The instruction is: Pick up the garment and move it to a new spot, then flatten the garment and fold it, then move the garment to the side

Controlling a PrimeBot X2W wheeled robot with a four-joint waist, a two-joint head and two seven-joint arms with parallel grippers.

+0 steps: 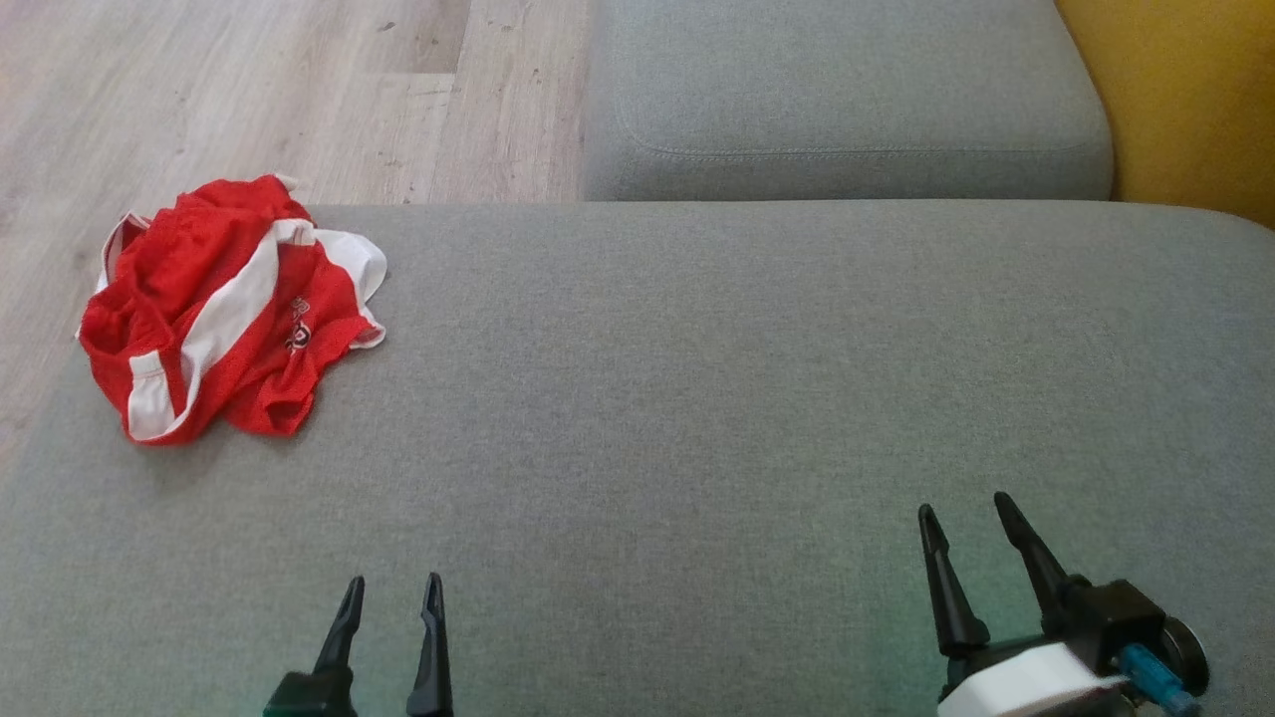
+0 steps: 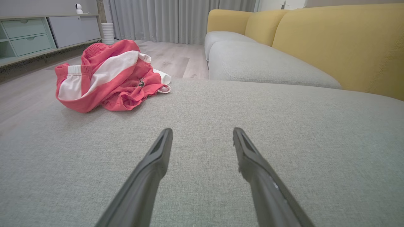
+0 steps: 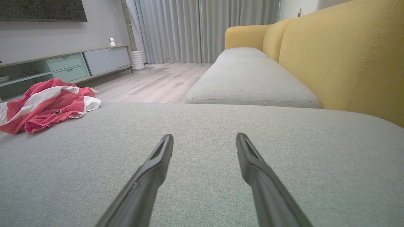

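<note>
Crumpled red-and-white shorts (image 1: 229, 309) lie at upper left on a grey sofa cushion (image 1: 697, 398). Along the bottom edge, left gripper (image 1: 394, 580) and right gripper (image 1: 964, 504) spread wide, empty.

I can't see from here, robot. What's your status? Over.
Left tool open, empty. Right tool open, empty. Red shorts crumpled at far left corner of couch, untouched. Nothing in between.
</note>
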